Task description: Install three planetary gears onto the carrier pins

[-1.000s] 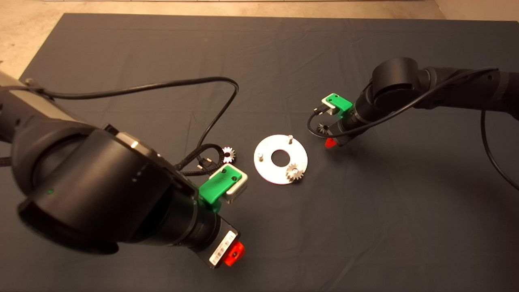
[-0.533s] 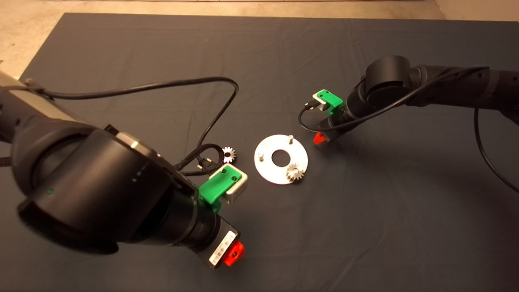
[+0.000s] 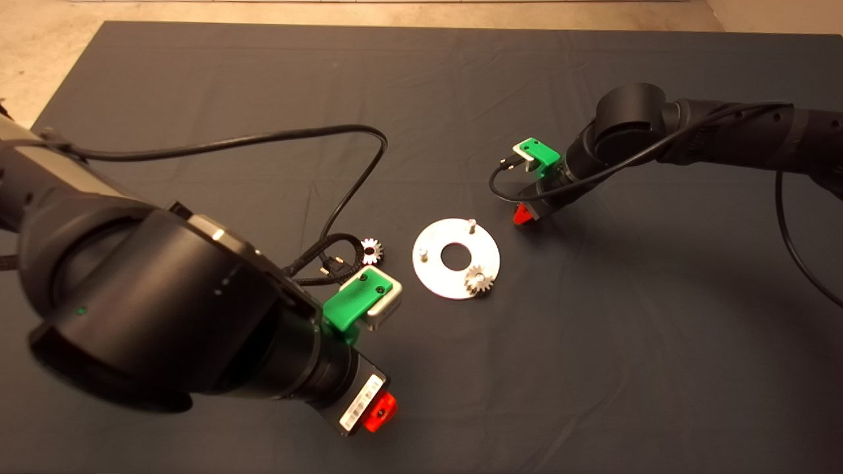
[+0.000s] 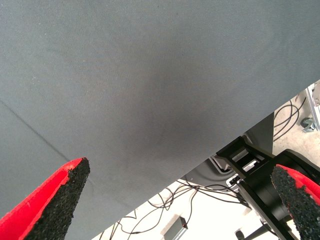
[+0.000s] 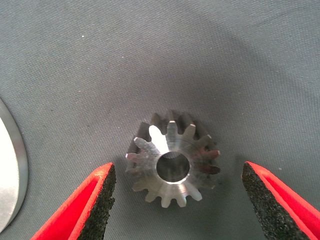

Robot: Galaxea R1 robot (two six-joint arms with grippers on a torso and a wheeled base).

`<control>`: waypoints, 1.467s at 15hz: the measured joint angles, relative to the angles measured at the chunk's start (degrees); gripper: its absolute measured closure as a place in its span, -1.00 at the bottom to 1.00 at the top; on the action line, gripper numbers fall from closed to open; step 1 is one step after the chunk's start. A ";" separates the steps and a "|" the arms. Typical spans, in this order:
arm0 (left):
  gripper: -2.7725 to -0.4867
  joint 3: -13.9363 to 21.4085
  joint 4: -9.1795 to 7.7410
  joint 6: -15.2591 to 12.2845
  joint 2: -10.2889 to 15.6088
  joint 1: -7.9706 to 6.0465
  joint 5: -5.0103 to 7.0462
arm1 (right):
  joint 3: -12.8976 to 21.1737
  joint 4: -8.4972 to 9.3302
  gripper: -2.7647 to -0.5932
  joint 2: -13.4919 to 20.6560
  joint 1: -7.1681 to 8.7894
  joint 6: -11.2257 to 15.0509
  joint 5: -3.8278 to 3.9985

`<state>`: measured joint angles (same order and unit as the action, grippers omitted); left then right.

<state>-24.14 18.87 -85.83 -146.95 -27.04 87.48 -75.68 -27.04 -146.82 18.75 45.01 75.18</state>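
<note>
right gripper (image 3: 523,216) shifted over loose gear (image 5: 172,160)

Dark grey cloth mat (image 3: 421,85) covers the desk, faintly creased.
Pale beige floor (image 3: 39,59) beyond its far edge; loose black cables (image 4: 200,192) lie on floor past near edge.

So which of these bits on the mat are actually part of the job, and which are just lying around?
Part of the job:
- disc with pins
- gear already on the disc
- loose gear beside the cables
- gear between the open right gripper fingers

Just lying about:
- cables
- left gripper, idle
</note>
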 joint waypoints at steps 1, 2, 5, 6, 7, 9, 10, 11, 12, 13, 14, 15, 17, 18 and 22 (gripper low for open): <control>-0.89 0.00 0.00 0.00 0.00 0.00 0.00 | 0.00 0.00 -0.17 0.00 0.02 0.00 -0.01; -0.89 0.00 0.00 0.00 0.00 0.00 0.00 | 0.00 0.00 -0.15 0.00 0.00 0.00 -0.01; -0.89 0.00 0.00 0.00 0.00 0.00 0.00 | 0.00 0.00 -0.07 0.00 0.02 0.00 -0.02; -0.89 0.00 0.00 0.00 0.00 0.00 0.01 | 0.00 0.00 -0.01 0.00 0.02 0.00 -0.02; -0.89 0.00 0.00 0.00 0.00 0.00 0.00 | 0.00 0.00 0.00 0.00 0.02 0.00 -0.02; -0.89 0.00 0.00 0.00 0.00 0.00 0.00 | 0.00 0.00 0.11 0.00 0.02 0.00 -0.01; -0.89 0.00 0.00 0.00 0.00 0.00 0.00 | 0.00 0.00 0.13 0.00 0.02 0.00 -0.01; -0.89 0.00 0.00 0.00 0.00 0.00 0.00 | 0.00 0.00 0.20 0.00 -0.01 0.00 -0.02; -0.89 0.00 0.00 0.00 0.00 0.00 0.02 | 0.00 0.00 0.27 0.00 0.02 0.01 -0.01; -0.89 0.00 0.00 0.00 0.00 0.00 0.00 | 0.00 0.02 0.39 -0.01 0.02 0.00 -0.02; -0.89 0.00 0.00 0.00 0.00 0.00 0.01 | 0.00 0.02 0.42 0.00 0.02 0.00 -0.02; -0.89 0.00 0.00 0.00 0.00 0.00 0.00 | 0.00 0.02 0.43 0.00 0.02 0.00 -0.02; -0.89 0.00 0.00 0.00 0.00 0.00 0.00 | 0.02 0.06 0.53 -0.01 0.02 0.02 -0.20; -0.89 0.00 0.00 0.00 0.00 0.00 0.00 | 0.02 0.11 0.61 -0.01 -0.01 0.02 -0.18; -0.89 0.00 0.00 0.00 0.01 0.00 0.01 | 0.02 0.11 0.63 -0.20 -0.01 0.02 0.06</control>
<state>-24.14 18.87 -85.83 -146.93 -27.04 87.49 -75.65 -26.93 -147.02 18.74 45.03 75.24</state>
